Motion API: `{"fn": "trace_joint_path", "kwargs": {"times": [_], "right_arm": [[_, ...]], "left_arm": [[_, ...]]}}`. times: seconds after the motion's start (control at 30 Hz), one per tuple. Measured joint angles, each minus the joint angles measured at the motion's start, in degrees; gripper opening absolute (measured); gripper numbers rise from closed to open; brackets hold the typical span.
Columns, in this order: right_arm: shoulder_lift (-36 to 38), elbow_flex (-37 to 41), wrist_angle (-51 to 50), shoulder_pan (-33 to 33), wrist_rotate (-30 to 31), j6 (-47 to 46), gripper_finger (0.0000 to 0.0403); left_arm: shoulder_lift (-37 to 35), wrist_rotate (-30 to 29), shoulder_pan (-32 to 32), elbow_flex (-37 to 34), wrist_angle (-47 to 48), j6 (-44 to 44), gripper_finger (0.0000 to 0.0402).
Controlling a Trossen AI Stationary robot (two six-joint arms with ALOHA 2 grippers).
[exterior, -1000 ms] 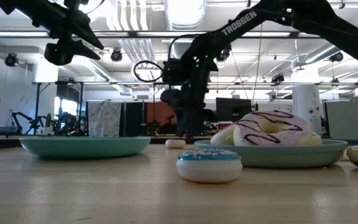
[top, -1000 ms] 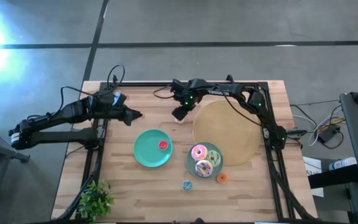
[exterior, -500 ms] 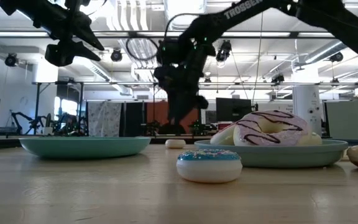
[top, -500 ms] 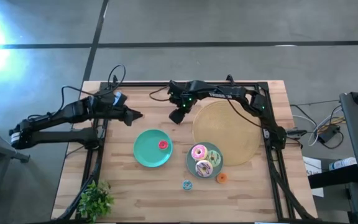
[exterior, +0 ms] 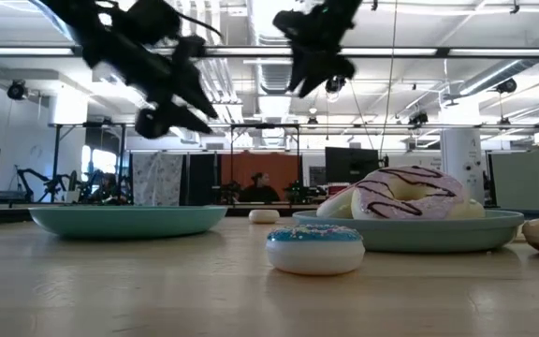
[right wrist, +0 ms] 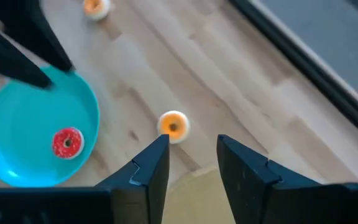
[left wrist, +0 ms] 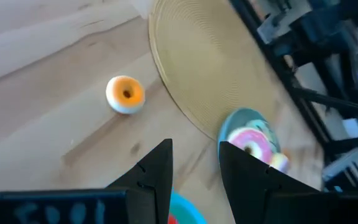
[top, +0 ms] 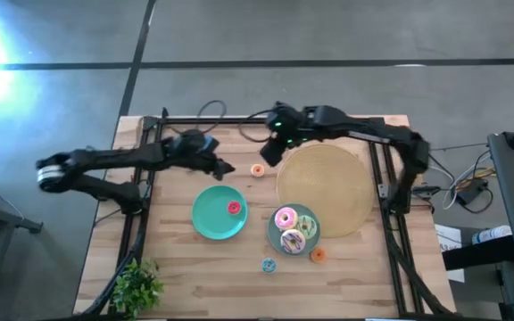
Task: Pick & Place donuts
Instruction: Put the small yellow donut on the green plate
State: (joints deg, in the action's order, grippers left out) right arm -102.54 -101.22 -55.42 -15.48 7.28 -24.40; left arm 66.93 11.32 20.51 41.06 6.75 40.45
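A small donut point(top: 258, 169) lies on the bare table point(top: 177, 259), between the left gripper point(top: 225, 166) and the right gripper point(top: 269, 154), just left of the woven disc point(top: 328, 183). Nearer the front, one plate point(top: 208, 217) carries a single tiny donut point(top: 234, 208); to its right, a second plate point(top: 302, 214) overlapping the disc's edge carries three larger donuts point(top: 286, 218). Two more tiny donuts point(top: 269, 265) are placed before it.

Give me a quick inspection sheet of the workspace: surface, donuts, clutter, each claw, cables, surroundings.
Surface: wooden table, black frame.
Donuts: orange donut loose beside woven disc; red donut on teal plate; pink donut and two more on second plate; blue donut and another orange one loose.
Clutter: plant.
Left claw: open, empty.
Right claw: open, empty.
Cables: bundle off table.
Surroundings: person in the distance.
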Motion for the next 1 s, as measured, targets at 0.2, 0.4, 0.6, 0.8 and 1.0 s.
{"fn": "trace_joint_path", "kwargs": {"times": [0.2,0.4,0.6,0.8,1.0], "right_arm": [[10.8,11.5,0.3,0.0,3.7,-7.9,0.0127],[18.7,22.8,3.7,0.6,4.1,-15.7,0.0127],[23.5,29.0,8.9,2.6,4.7,-19.3,0.0127],[24.9,30.0,11.1,3.3,4.9,-19.5,0.0127],[24.7,29.1,11.4,3.3,6.2,-19.2,0.0127]], "left_arm": [[15.9,0.0,0.2,8.6,0.9,-5.5,0.0105],[28.3,-1.8,1.8,20.7,11.2,-12.7,0.0105],[35.6,1.7,4.0,28.4,15.7,-14.9,0.0105],[40.2,4.5,5.2,30.0,17.1,-15.5,0.0105],[42.4,4.2,5.3,29.9,16.4,-16.0,0.0105]]}}
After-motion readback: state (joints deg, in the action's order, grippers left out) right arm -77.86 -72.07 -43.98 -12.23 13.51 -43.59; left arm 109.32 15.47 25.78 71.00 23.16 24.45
